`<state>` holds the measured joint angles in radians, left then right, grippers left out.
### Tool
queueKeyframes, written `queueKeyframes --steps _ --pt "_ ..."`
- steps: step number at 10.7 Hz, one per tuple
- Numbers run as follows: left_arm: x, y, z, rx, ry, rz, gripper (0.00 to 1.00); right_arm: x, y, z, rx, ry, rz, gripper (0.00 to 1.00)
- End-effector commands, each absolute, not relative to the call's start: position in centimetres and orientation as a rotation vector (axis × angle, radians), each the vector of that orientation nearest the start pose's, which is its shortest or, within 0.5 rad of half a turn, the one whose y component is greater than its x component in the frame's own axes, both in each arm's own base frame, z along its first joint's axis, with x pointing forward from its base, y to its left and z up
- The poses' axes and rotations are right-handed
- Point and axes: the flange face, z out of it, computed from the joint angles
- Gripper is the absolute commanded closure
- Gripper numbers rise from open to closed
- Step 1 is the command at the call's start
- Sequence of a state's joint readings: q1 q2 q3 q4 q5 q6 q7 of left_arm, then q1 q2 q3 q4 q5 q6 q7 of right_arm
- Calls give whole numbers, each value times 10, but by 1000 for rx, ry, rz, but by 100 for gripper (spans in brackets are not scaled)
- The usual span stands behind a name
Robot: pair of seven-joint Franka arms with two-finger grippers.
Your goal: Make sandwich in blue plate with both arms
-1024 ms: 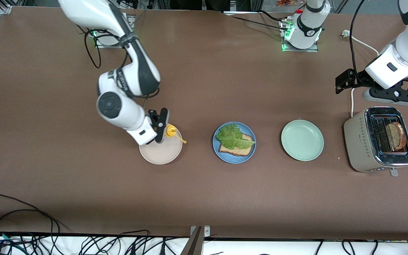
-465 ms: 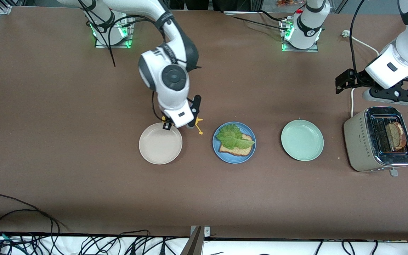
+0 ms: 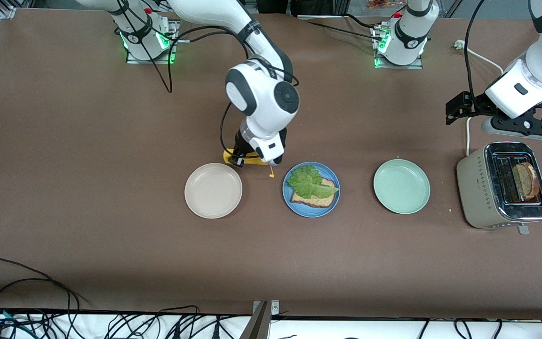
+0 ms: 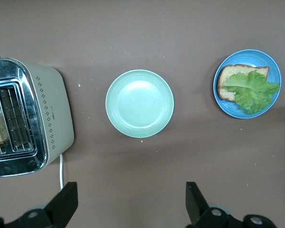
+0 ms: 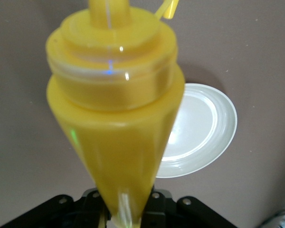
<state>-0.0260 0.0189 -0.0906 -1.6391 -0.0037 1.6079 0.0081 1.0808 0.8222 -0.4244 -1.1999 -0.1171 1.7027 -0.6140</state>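
The blue plate (image 3: 311,211) holds one brown bread slice (image 3: 317,201) with a green lettuce leaf (image 3: 308,183) on top. They also show in the left wrist view: plate (image 4: 228,107), lettuce (image 4: 254,88). A second bread slice (image 3: 525,181) stands in the toaster (image 3: 482,188). My right gripper (image 3: 252,157) is shut on a yellow squeeze bottle (image 5: 116,109) and holds it tilted over the table between the cream-white plate (image 3: 213,190) and the blue plate. My left gripper (image 3: 454,109) is open and empty, waiting over the table by the toaster's cord.
The pale green plate (image 3: 401,186) sits between the blue plate and the toaster and also shows in the left wrist view (image 4: 139,103). The toaster (image 4: 38,118) is at the left arm's end. Cables lie along the table's front edge.
My right arm has carried the yellow bottle from over the cream-white plate toward the blue plate. The left arm has not moved.
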Motion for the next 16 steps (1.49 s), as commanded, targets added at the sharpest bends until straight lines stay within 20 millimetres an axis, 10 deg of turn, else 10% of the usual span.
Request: queueKeyframes --steps 1,8,16 --pt "558 -64 591 -3125 190 81 0 520 525 270 -2869 -2464 486 100" --pt "558 -64 591 -3125 190 81 0 509 546 201 -2940 -2630 505 100" --pt "558 -64 591 -3125 190 81 0 510 544 201 -2942 -2630 506 100"
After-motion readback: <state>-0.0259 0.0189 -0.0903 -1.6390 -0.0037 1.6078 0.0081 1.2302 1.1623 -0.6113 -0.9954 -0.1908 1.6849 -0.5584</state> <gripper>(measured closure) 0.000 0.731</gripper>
